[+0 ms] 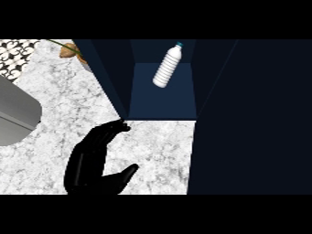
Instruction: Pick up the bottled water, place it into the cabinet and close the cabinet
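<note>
A dark navy open cabinet (253, 114) stands beyond the black left robot hand (90, 160), which is over the white marble bench (155, 151). Its fingers are curved, thumb spread, fingertips (121, 125) at the door edge. Beyond them, inside, lies a ribbed white plastic water bottle (168, 66) with no legible label.

All I get of my rig on the head feed is the left hand (85, 171), and it is black from the fingertips down to where the feed's lower edge cuts it off. The surface looks matte to me, with only a faint grey sheen tracing the edges of the fingers (101, 138), which is how I tell one from the next. They are long and slim with rounded tips. The thumb (123, 174) is shorter and stouter, broad at its root and narrowing to a blunt point. The body of the hand reads as one broad dark slab
</note>
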